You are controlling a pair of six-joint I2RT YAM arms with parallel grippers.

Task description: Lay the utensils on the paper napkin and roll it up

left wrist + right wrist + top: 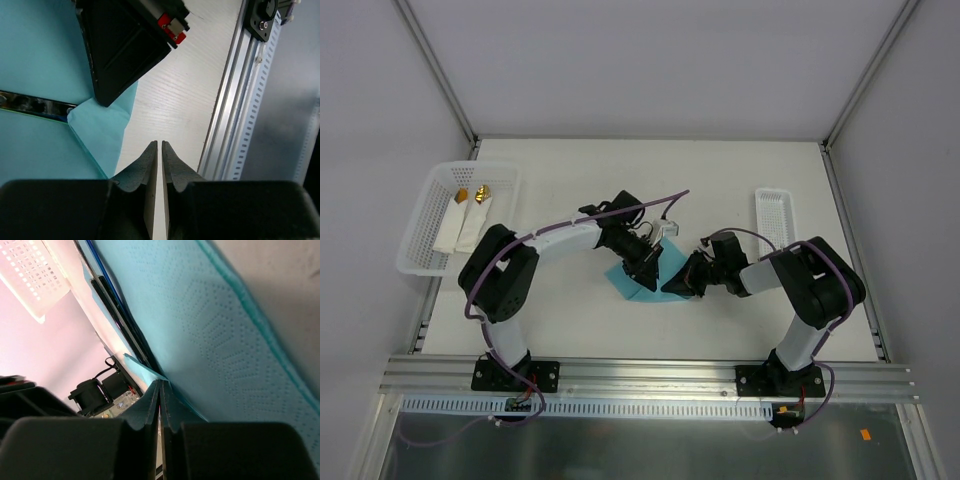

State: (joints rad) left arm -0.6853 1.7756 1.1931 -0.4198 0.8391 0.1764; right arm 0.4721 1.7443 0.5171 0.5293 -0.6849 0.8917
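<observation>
Right wrist: tool pinches paper napkin.

Overhead view: even, diffuse light, only soft shadows on the table. Wrist views: I see the close foreground blurred; paper napkin embossing sharp; far left washed pink, perhaps overexposed.

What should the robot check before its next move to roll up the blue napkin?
1. Utensils lying on the paper napkin: ok.
2. Left gripper holding the napkin: not ok, it is shut on nothing beside the edge.
3. Right gripper pinching the napkin: cannot tell, it is shut at a folded corner.
4. Napkin rolled up: not ok, only a corner is folded over.
</observation>
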